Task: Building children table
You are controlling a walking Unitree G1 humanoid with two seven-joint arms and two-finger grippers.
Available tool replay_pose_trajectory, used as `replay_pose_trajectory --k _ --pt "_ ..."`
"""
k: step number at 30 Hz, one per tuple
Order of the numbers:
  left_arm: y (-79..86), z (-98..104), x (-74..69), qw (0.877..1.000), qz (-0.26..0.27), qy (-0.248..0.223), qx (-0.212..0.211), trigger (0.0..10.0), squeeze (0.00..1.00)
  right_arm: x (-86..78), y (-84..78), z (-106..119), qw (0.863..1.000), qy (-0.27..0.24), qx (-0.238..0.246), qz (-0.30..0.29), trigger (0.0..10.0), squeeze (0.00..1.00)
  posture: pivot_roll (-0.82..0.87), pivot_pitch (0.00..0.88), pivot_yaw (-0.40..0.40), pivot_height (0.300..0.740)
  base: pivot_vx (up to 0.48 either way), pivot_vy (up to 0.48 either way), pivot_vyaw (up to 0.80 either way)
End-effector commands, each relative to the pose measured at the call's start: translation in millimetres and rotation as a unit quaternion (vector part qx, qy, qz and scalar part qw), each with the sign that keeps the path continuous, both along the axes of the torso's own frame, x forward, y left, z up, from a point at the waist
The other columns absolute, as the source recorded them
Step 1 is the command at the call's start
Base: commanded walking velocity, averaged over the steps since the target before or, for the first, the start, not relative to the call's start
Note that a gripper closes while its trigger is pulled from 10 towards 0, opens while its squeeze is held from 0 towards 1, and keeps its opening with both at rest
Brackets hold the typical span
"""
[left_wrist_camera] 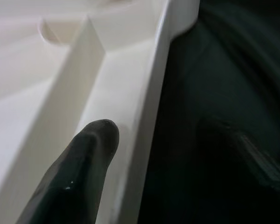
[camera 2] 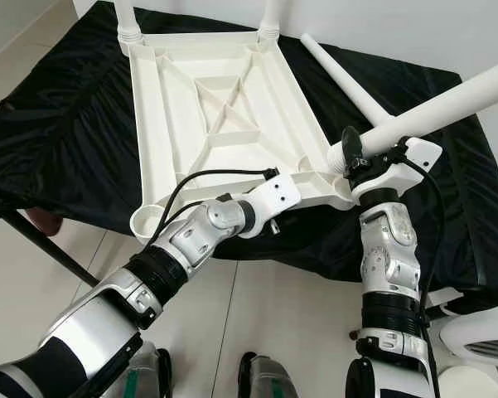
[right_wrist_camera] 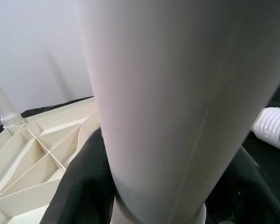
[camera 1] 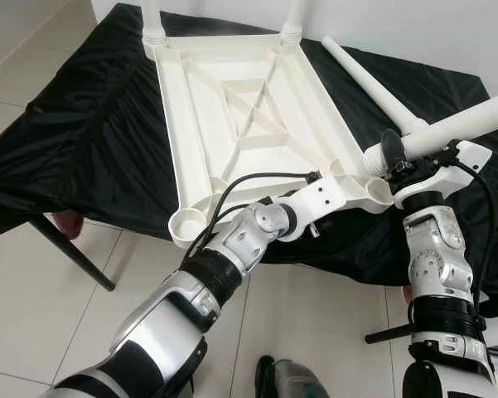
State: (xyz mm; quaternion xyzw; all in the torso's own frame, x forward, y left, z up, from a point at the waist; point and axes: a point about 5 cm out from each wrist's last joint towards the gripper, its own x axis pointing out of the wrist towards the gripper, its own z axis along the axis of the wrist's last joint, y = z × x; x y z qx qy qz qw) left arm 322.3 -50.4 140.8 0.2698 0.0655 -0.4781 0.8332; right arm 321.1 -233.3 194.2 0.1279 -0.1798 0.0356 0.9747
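No writing was legible. The right pincer (camera 2: pixel 354 157) clasped a white leg (camera 2: pixel 447 104) at the tabletop's (camera 2: pixel 224 124) corner socket. The left pincer (left_wrist_camera: pixel 144 140) straddled its near rim, fingers parted.

The white plastic tabletop (camera 1: pixel 240 124) lies upside down on a black cloth, its ribbed underside facing up with diagonal braces crossing at the middle. 2 white legs (camera 1: pixel 152 21) stand upright in the far corner sockets, at about 11 and 12 o'clock. The near socket at 7 o'clock (camera 1: pixel 188 224) is an open round cup. A 3rd leg (camera 1: pixel 369 83) lies loose on the cloth at 2 o'clock, just beside the tabletop's right edge. A 4th leg (camera 1: pixel 464 124) is tilted, its threaded end at the near right corner socket at 4 o'clock.
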Motion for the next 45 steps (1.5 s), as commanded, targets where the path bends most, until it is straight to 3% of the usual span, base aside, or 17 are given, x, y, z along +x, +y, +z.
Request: replay_pose_trajectory --k 1,2,4,5,6,7,8,15,16,18,19,22,26,28,32,38,45 --pt "-2.4 -5.8 -2.7 0.999 -0.026 0.02 0.026 9.1 0.0 -1.6 -2.9 1.0 1.0 0.001 -0.004 -0.006 10.0 0.0 0.02 0.11 -0.041 0.74 0.0 0.0 0.0" --pt "-1.3 -7.3 -0.1 0.999 -0.015 0.02 0.032 10.0 0.0 -1.6 -2.7 1.3 1.0 0.001 -0.005 -0.007 10.0 0.0 0.02 0.11 -0.041 0.74 0.0 0.0 0.0" --pt "1.0 -8.8 4.1 0.999 0.002 0.032 0.035 10.0 0.0 -1.2 -2.4 1.7 1.0 0.001 -0.006 -0.007 10.0 0.0 0.02 0.106 -0.039 0.74 0.0 0.0 0.0" --pt "1.8 -8.7 5.5 0.999 0.007 0.036 0.034 9.4 0.0 -1.1 -2.3 1.8 1.0 0.001 -0.006 -0.007 10.0 0.0 0.02 0.104 -0.038 0.74 0.0 0.0 0.0" --pt "2.6 -8.2 6.7 0.999 0.01 0.041 0.033 5.1 0.0 -0.9 -2.2 1.9 1.0 0.001 -0.007 -0.007 10.0 0.0 0.02 0.103 -0.037 0.74 0.0 0.0 0.0" --pt "3.0 -7.7 7.5 0.999 0.011 0.041 0.033 5.1 0.0 -0.9 -2.0 2.1 1.0 0.0 -0.007 -0.007 10.0 0.0 0.02 0.102 -0.036 0.74 0.0 0.0 0.0" --pt "3.5 -6.6 8.2 0.999 0.009 0.042 0.031 0.0 0.0 -0.8 -1.7 2.2 1.0 0.0 -0.007 -0.007 10.0 0.0 0.02 0.099 -0.035 0.74 0.0 0.0 0.0" --pt "5.8 -3.5 9.6 0.999 -0.006 0.04 0.031 0.0 0.0 -0.8 -1.5 2.4 1.0 0.0 -0.013 -0.007 10.0 0.0 0.02 0.095 -0.032 0.74 0.0 0.0 0.0" --pt "7.9 -3.4 10.0 0.998 -0.016 0.037 0.038 0.5 0.0 -0.7 -1.7 2.2 1.0 0.0 -0.014 -0.006 10.0 0.0 0.02 0.095 -0.031 0.74 0.0 0.0 0.0" --pt "9.9 -3.7 10.8 0.998 -0.029 0.035 0.048 0.5 0.0 -0.6 -1.9 2.0 1.0 0.001 -0.015 -0.006 10.0 0.0 0.02 0.095 -0.031 0.74 0.0 0.0 0.0" --pt "14.5 -4.2 10.8 0.997 -0.041 0.037 0.053 10.0 0.0 -0.6 -1.3 2.5 1.0 0.0 -0.016 -0.005 10.0 0.0 0.02 0.093 -0.031 0.74 0.0 0.0 0.0" --pt "17.7 -4.6 10.7 0.996 -0.049 0.039 0.056 10.0 0.0 -0.6 -0.8 2.9 1.0 0.0 -0.016 -0.004 10.0 0.0 0.02 0.093 -0.031 0.74 0.0 0.0 0.0" --pt "39.5 -9.3 6.9 0.992 -0.094 0.043 0.079 10.0 0.0 -0.1 0.8 3.6 1.0 0.0 -0.019 -0.001 10.0 0.0 0.02 0.097 -0.031 0.74 0.0 0.0 0.0" --pt "39.5 -9.3 6.9 0.992 -0.094 0.043 0.079 10.0 0.0 -0.1 0.8 3.6 1.0 0.0 -0.019 -0.001 10.0 0.0 0.02 0.097 -0.031 0.74 0.0 0.0 0.0" --pt "70.8 -12.5 1.2 0.989 -0.109 0.047 0.093 10.0 0.0 0.4 1.5 2.4 1.0 0.004 -0.022 0.001 10.0 0.0 0.03 0.107 -0.036 0.74 0.0 0.0 0.0" --pt "94.6 -17.6 -3.1 0.99 -0.084 0.053 0.102 10.0 0.0 1.7 4.8 1.9 0.999 0.01 -0.027 0.014 10.0 0.0 0.03 0.111 -0.046 0.74 0.0 0.0 0.0" --pt "101.3 -17.6 -3.5 0.993 -0.055 0.063 0.087 10.0 0.03 2.8 11.6 -1.8 0.998 0.028 -0.036 0.042 10.0 0.0 0.04 0.112 -0.061 0.74 0.0 0.0 0.0"
